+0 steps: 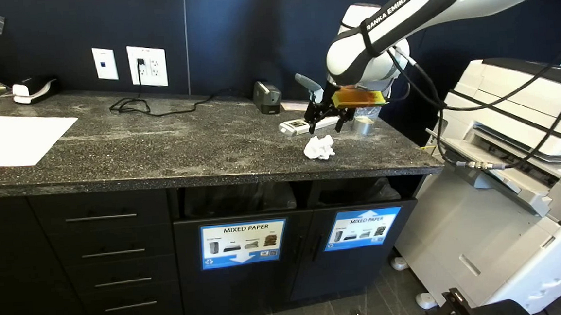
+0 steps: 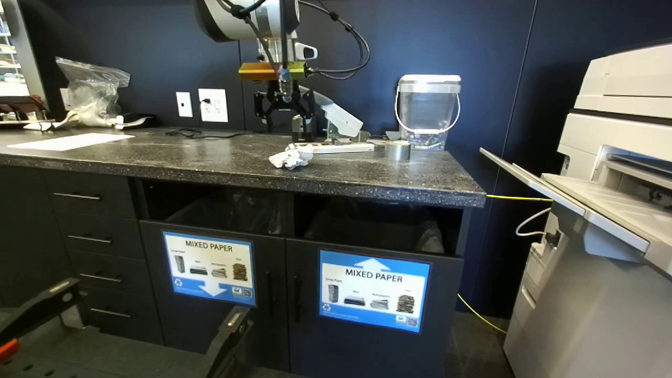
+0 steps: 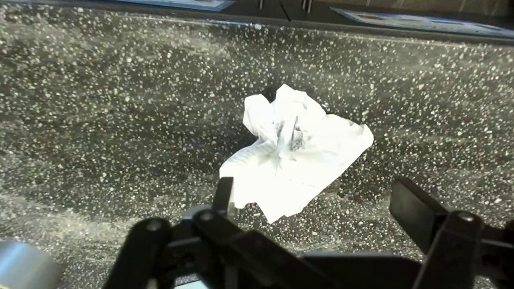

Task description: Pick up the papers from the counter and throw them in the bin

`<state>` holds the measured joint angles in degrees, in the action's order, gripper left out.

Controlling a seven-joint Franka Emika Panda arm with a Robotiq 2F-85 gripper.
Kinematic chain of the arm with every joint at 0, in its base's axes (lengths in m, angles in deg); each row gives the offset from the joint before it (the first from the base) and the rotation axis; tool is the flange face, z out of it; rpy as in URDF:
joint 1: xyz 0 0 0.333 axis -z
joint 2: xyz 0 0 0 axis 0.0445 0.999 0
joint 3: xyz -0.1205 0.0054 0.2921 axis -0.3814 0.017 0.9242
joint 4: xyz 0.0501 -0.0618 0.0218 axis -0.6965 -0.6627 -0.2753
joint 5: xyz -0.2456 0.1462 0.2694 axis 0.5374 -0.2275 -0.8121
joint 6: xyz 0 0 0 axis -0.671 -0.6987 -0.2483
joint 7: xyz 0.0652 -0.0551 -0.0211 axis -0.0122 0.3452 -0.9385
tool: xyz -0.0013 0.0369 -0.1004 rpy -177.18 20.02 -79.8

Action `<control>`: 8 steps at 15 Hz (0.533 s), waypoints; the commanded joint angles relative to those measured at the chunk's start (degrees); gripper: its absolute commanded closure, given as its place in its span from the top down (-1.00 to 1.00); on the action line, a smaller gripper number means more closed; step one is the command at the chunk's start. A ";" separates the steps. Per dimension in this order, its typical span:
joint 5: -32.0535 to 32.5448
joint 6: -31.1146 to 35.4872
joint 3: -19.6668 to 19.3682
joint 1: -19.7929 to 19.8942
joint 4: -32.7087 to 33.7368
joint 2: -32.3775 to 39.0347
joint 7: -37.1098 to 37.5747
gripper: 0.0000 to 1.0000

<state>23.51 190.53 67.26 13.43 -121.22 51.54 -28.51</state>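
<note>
Wrist view: the fingers (image 3: 413, 212) are nearest the camera, spread apart and holding nothing, presumably to admit the paper wad (image 3: 297, 160) at full width. The wad lies crumpled on the speckled surface (image 3: 112, 120), below the fingers and closer to the front edge. No second wad is visible. One finger overlaps its outline here; both exterior views show finger and wad apart. The grasp is judged to be in preparation: the fingers should be advanced toward the edge and centred on the wad before descent, since a one-sided push could roll it off.

Beneath the edge, lined bins (image 1: 273, 198) sit behind openings above closed doors (image 1: 235, 291), presumably so that paper can be dropped in without moving the doors. Blue labels (image 2: 375, 291) read MIXED PAPER.

Behind the wad, a silver roll (image 2: 397, 152) and a long white implement (image 2: 341, 149) would restrict low sideways travel; vertical descent seems preferable. Farther back stands a black boxy device (image 1: 267, 97), probably placed there to reach the power outlet (image 1: 151, 68). Farthest along, a flat white sheet (image 1: 16, 139) lies well apart; being uncrumpled, it is judged not to be waste.
</note>
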 commanded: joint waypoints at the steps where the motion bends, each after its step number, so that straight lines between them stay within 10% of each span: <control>1: -9.90 -2.69 -9.98 -9.01 9.86 5.99 -4.43 1.00; 8: -15.31 -11.88 -18.83 -15.62 19.64 10.91 -2.84 1.00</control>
<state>9.88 183.01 51.46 0.52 -106.98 60.22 -31.71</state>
